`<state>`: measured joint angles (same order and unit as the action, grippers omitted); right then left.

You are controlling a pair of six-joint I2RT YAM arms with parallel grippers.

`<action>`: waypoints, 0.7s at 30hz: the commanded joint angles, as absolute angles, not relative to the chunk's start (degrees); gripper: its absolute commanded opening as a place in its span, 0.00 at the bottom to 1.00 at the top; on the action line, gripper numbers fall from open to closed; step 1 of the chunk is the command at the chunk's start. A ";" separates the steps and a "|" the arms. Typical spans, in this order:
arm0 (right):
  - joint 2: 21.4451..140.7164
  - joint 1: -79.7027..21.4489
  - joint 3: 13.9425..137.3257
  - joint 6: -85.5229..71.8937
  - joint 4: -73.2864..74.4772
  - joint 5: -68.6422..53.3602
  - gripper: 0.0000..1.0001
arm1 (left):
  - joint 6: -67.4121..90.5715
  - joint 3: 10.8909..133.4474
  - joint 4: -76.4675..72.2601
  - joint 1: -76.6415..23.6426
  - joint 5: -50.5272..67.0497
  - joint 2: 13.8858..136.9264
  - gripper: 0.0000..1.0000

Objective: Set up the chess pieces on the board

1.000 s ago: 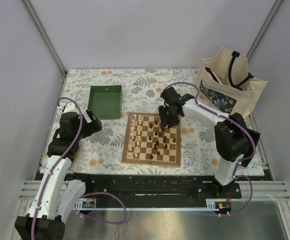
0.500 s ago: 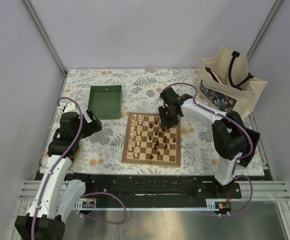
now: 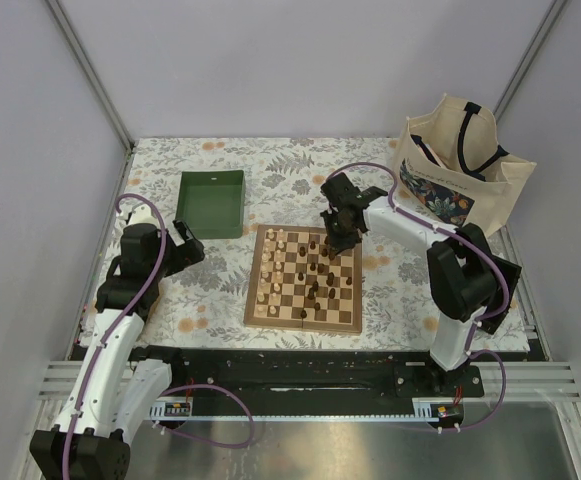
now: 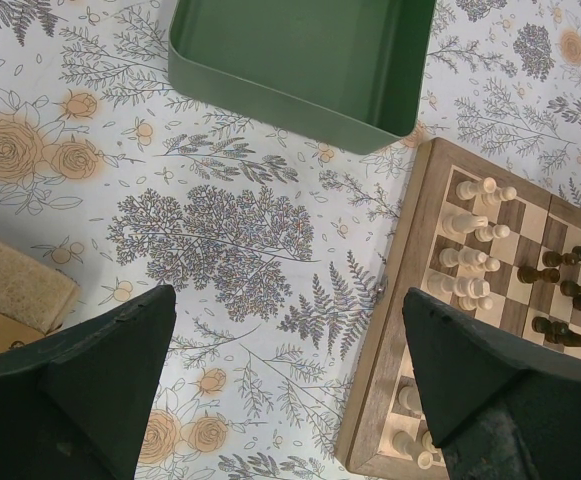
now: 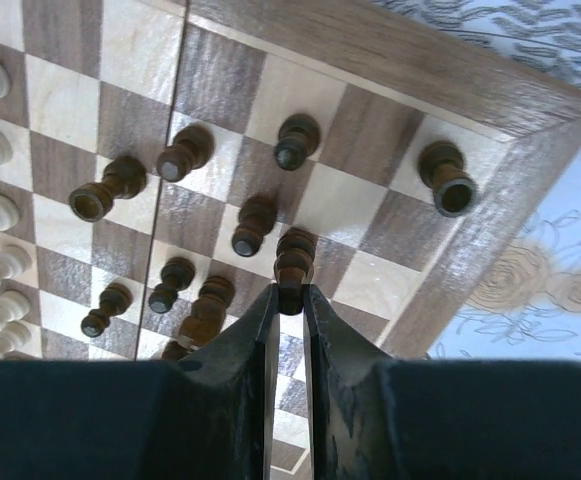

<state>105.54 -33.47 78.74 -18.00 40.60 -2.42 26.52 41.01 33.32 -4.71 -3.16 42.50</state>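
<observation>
Dark wooden chessman (image 5: 295, 255) clamped in the right gripper (image 5: 290, 296) near the far right corner of the board (image 5: 410, 55).
Pinches it high, at head and collar, shut tight; cannot tell whether lifted or resting on its square. Probably handles light, stiff and smooth, so apt to slip or knock the dark neighbours (image 5: 253, 222) crowding it; best taken at the narrow neck and raised straight. Pale pieces (image 4: 465, 222) ranked along the board's left edge. Left gripper (image 4: 290, 390) spread wide, empty, over the table (image 4: 200, 240) beside the green tray (image 4: 270, 95).
</observation>
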 commanded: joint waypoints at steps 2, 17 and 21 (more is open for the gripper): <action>100.81 -34.01 79.36 -16.08 42.19 6.14 0.18 | 25.66 42.10 31.38 -4.48 -2.20 42.36 0.99; 102.75 -31.03 79.45 -18.63 42.19 8.97 0.18 | 25.75 41.92 31.38 -4.57 -2.29 41.75 0.99; 102.92 -30.15 78.93 -18.72 41.49 6.95 0.18 | 25.75 42.01 31.46 -4.57 -2.29 41.84 0.99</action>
